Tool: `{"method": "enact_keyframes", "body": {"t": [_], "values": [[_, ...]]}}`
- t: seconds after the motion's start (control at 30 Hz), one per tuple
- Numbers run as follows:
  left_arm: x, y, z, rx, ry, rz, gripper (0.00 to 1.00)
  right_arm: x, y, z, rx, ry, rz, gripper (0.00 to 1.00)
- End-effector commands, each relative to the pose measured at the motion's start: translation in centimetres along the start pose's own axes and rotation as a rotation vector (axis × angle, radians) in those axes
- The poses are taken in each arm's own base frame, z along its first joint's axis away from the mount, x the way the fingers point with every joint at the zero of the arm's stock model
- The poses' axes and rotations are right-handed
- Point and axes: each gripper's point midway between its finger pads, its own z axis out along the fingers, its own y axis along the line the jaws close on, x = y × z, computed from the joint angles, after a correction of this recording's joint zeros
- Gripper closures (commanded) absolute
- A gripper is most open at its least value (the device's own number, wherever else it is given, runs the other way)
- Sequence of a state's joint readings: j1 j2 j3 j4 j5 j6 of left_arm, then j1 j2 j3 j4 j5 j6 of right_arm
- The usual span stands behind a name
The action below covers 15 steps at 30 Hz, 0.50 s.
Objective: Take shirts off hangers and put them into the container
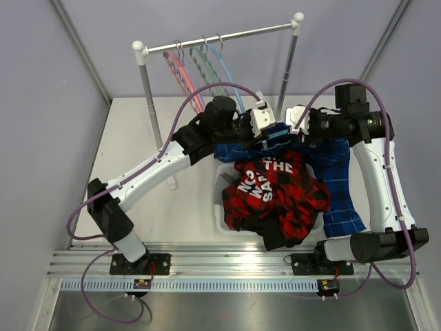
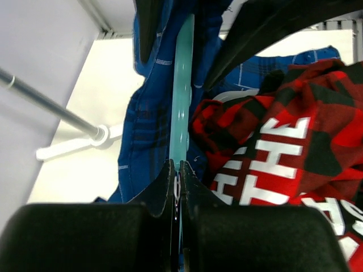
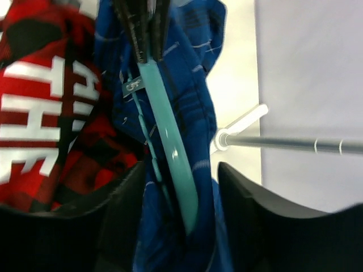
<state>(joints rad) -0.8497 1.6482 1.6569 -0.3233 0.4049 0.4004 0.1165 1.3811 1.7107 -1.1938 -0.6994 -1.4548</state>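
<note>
Left gripper (image 2: 177, 170) is clamped on the teal hanger (image 2: 181, 102) — its two black fingers meet on the thin plastic arm with no gap between them. The right gripper (image 3: 181, 221) faces it from the right with its fingers spread wide, one on each side of the same hanger arm. The plastic runs through the gap and touches neither finger; whether the draped fabric brushes them I cannot tell.

The blue plaid shirt (image 1: 341, 183) is on this hanger, bunched round it between the two grippers. From there it trails down to the right and lies on the table (image 1: 138, 179) just right of the white basket (image 1: 222, 200), reaching toward the near edge.

The basket sits mid-table between the two arms. The red-and-black plaid shirt (image 1: 279, 189) with white lettering is heaped in it and spills over the rim. A black shirt (image 1: 281, 238) shows beneath that heap on the near side, hanging out over the basket's near edge.

At the far side stands the white-and-steel rail (image 1: 220, 38). Bare hangers (image 1: 203, 72) — pink, green and blue — hang from its left half.
</note>
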Motion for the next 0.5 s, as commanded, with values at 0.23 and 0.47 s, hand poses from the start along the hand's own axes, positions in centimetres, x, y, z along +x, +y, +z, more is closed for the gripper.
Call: {"method": "enact_keyframes", "body": {"t": [0.23,0.47], "values": [[-3.0,4.0,-1.2,-0.079,-0.112,-0.234,1.00,-4.3,-7.0,-4.3,0.359,-0.101,0.306,0.18],[-5.1,4.2,-2.1,-0.075,-0.150,-0.345,1.00,-3.4,-8.1,-5.0,0.541,-0.155,0.775,0.20]]}}
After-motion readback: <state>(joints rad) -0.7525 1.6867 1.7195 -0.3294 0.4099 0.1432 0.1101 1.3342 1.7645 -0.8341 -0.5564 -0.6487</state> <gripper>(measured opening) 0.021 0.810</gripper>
